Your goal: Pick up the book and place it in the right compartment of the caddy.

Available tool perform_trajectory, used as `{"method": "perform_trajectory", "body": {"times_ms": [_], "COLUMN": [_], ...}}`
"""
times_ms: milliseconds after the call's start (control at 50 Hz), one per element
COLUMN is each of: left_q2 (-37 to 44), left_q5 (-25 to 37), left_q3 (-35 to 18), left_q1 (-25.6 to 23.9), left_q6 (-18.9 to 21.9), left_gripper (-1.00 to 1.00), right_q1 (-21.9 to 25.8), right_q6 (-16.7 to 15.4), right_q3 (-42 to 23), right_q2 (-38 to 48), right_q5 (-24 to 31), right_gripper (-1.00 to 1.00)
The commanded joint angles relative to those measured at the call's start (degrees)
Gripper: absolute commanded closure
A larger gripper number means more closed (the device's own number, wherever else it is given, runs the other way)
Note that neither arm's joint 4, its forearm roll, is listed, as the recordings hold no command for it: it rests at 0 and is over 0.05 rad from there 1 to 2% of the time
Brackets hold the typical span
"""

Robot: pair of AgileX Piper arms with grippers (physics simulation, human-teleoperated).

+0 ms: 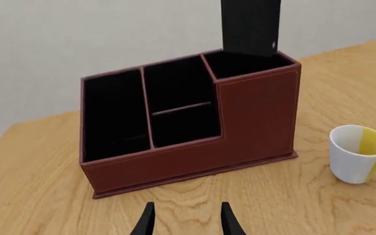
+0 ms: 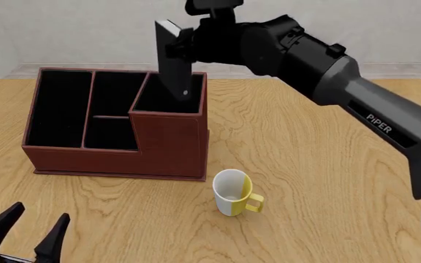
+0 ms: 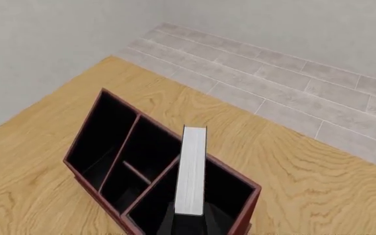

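The black book (image 2: pixel 172 57) hangs nearly upright, slightly tilted, with my right gripper (image 2: pixel 188 45) shut on its upper part. Its lower end is over the right compartment (image 2: pixel 154 99) of the reddish-brown caddy (image 2: pixel 168 147), about level with the rim. In the right wrist view the book's white page edge (image 3: pixel 192 171) points down into that compartment (image 3: pixel 226 192). The left wrist view shows the book (image 1: pixel 250 27) above the tall section (image 1: pixel 240 66) of the caddy (image 1: pixel 256 122). My left gripper (image 2: pixel 41 213) stands open and empty near the table's front left edge, well short of the caddy.
A white and yellow mug (image 2: pixel 231 193) stands in front of the caddy's right corner, also seen from the left wrist (image 1: pixel 354 154). The caddy's long narrow section (image 2: pixel 57 107) and two small middle sections hold nothing. My right arm (image 2: pixel 357 104) stretches across from the right.
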Motion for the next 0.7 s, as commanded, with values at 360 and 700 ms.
{"method": "perform_trajectory", "body": {"times_ms": [360,700], "left_q2": [0.29,2.07], "left_q5": [-0.44,-2.18], "left_q3": [0.01,0.01], "left_q1": [0.4,0.75], "left_q6": [0.22,0.63], "left_gripper": [-1.0,-1.0], "right_q1": [0.7,1.0], "right_q6": [2.08,2.71], "right_q3": [3.21,5.58], "right_q2": [0.01,-0.33], "right_q5": [-3.96,-5.85], "right_gripper": [1.0,1.0]}}
